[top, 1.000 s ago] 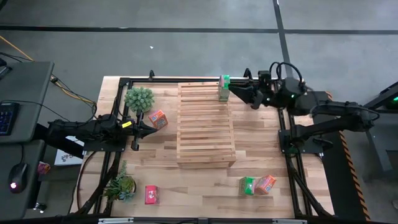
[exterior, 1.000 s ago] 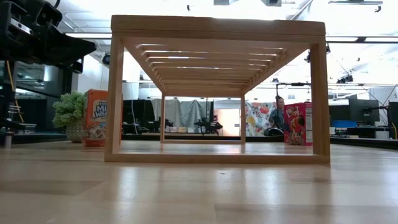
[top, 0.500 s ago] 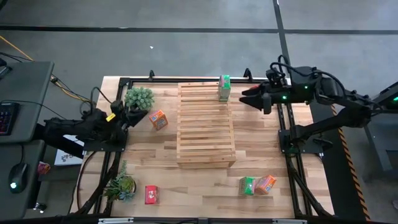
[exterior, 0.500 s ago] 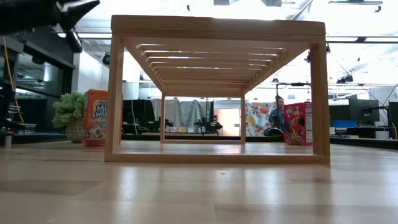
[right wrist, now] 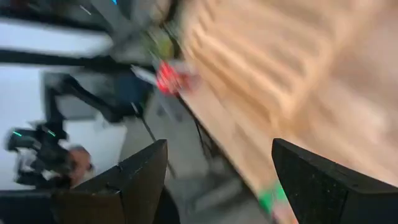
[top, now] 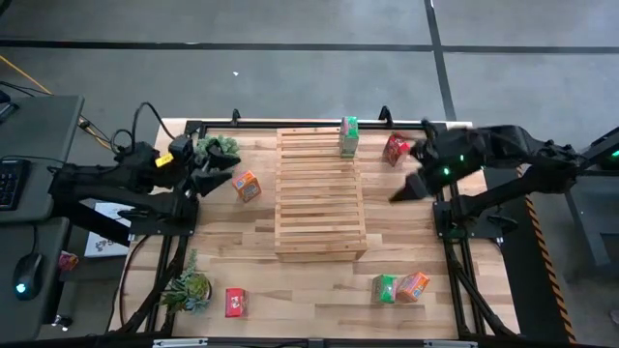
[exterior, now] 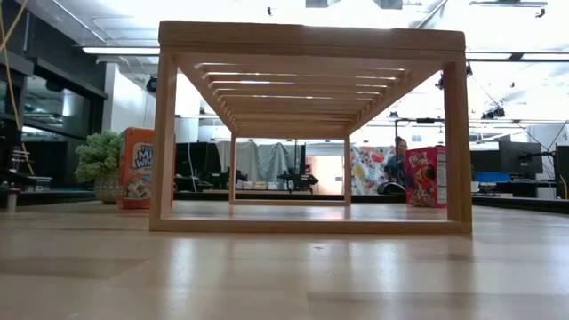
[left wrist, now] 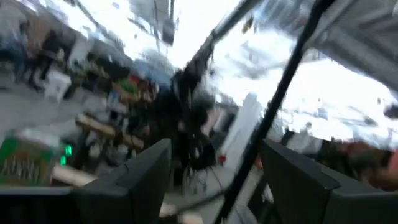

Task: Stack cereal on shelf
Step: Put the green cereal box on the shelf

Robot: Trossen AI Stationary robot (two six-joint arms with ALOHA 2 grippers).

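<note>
You have the table (top: 319,280) under everything, and the shelf (top: 320,193) stands at its middle, long side running front to back; from the low camera you look through its open frame (exterior: 311,129). The left arm sits raised over the table's left edge, its gripper (top: 215,172) near the far plant (top: 215,148) and the orange box (top: 246,185), touching neither. In its wrist view the two fingers (left wrist: 140,180) stand well apart with nothing between them. The right arm reaches in from the right edge, its gripper (top: 406,189) hanging over bare wood right of the shelf. Its fingers (right wrist: 140,177) also show spread wide and empty.

Your cereal lies like this. One green box (top: 348,136) stands upright on the shelf top at its far right corner. A red box (top: 396,149) sits on the table just right of it, near the far edge. The orange box stands left of the shelf, beside the far plant. At the near edge, right of the shelf, a green box (top: 386,288) and an orange one (top: 414,285) lie touching. Another red box (top: 235,303) lies near the front left, beside the near plant (top: 189,287)
</note>
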